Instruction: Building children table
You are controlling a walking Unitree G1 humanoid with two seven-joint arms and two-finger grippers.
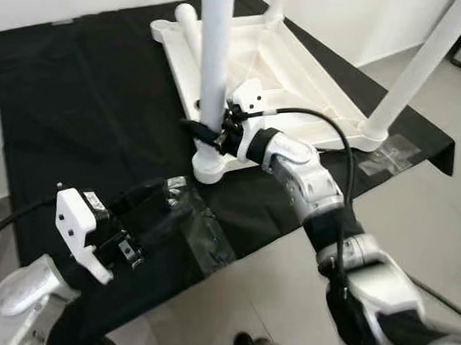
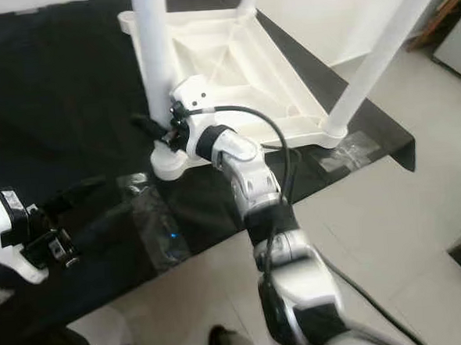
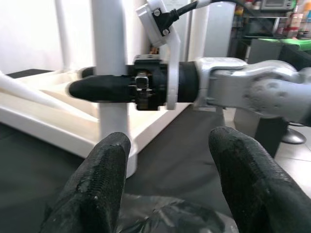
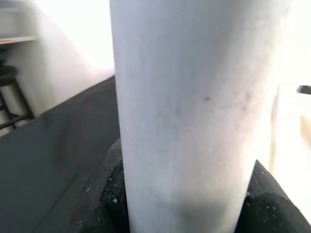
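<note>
A white children's table (image 1: 287,75) lies upside down on a black cloth, its legs pointing up. My right gripper (image 1: 205,135) is shut around the nearest leg (image 1: 216,64), just above the corner socket (image 1: 211,167) it stands in. The right wrist view has that leg (image 4: 194,107) close up, with a black finger (image 4: 109,199) on either side of it. My left gripper (image 1: 158,204) hovers well above the cloth to the left of that corner, open and holding nothing. Its wide-apart fingers (image 3: 97,189) point at the leg (image 3: 111,43) and at the right gripper (image 3: 97,89).
A crumpled clear plastic bag (image 1: 199,229) lies on the cloth under my left gripper. Another leg (image 1: 420,67) stands at the right corner, with clear tape (image 1: 386,159) beside it. The black cloth (image 1: 78,111) ends at pale floor tiles (image 1: 284,286) near me.
</note>
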